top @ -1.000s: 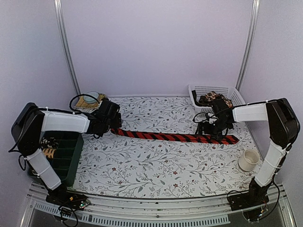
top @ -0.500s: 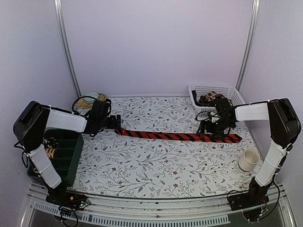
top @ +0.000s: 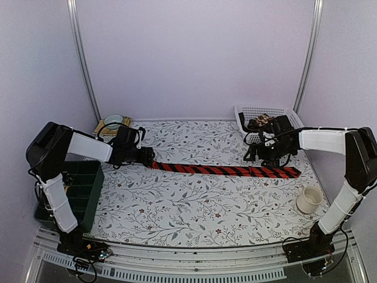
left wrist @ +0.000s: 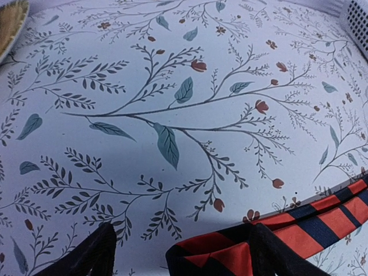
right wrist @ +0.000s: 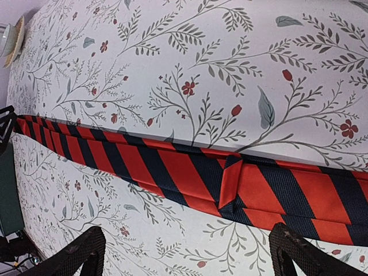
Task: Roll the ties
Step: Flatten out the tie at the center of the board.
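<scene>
**Tie laid out, roll just begun.** My left pincer sits low over the flowered table with its jaws apart. The narrow tip of the red-and-black striped tie lies between the fingers — not yet pinched, as far as I can judge. From there the tie runs flat and straight toward 3 o'clock in the top view, its long axis crossing the table from 9 to 3. My right pincer hovers above the broad half, jaws wide apart, near the white basket. The tip is the start of the roll — and my left arm is plainly the nearer one.
</scene>
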Tool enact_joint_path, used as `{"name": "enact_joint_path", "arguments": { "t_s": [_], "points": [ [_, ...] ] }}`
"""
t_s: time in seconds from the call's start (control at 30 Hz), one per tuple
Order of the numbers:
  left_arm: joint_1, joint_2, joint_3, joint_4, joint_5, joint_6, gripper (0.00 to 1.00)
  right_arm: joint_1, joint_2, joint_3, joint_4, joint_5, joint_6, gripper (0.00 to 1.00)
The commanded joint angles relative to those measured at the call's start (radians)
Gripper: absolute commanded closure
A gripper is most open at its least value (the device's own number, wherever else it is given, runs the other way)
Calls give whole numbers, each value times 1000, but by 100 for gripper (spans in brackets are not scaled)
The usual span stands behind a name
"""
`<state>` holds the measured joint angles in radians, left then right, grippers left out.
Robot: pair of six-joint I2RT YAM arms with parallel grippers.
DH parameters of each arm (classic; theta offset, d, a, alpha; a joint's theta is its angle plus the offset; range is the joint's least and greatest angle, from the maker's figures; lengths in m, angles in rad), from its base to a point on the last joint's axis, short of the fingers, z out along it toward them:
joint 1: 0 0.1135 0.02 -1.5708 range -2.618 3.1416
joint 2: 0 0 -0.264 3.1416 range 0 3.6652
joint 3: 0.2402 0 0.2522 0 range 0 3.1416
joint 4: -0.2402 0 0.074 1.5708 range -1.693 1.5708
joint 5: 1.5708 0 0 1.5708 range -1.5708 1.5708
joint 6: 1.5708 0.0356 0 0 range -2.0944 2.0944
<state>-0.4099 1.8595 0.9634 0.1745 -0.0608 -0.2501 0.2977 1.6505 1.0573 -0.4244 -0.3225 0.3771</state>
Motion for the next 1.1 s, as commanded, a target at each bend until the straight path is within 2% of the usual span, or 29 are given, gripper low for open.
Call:
{"name": "enact_joint_path", "arguments": {
  "t_s": [0.0,0.33,0.47,0.67,0.83,0.9,0.93,0.97,1.07],
  "points": [
    [17,24,5,1,58,6,24,13,-115,26,-21,-32,-5,0],
    [33,16,-52,47,213,15,25,23,-121,38,-27,-67,-9,0],
    [40,13,-69,52,226,36,27,25,-117,39,-24,-71,-9,0],
    [48,21,-76,54,239,59,50,28,-104,41,-22,-76,-13,0],
    [50,17,-81,95,238,53,79,34,-81,42,-14,-80,-15,0],
    [52,29,-66,100,247,30,87,48,-69,43,-6,-81,-17,0],
    [52,37,-56,99,252,18,97,58,-60,45,1,-83,-20,0],
    [52,45,-46,96,253,1,100,69,-47,48,4,-84,-27,0],
    [51,60,-29,90,250,-69,100,111,-7,67,13,-80,-48,0]
  ]
}}
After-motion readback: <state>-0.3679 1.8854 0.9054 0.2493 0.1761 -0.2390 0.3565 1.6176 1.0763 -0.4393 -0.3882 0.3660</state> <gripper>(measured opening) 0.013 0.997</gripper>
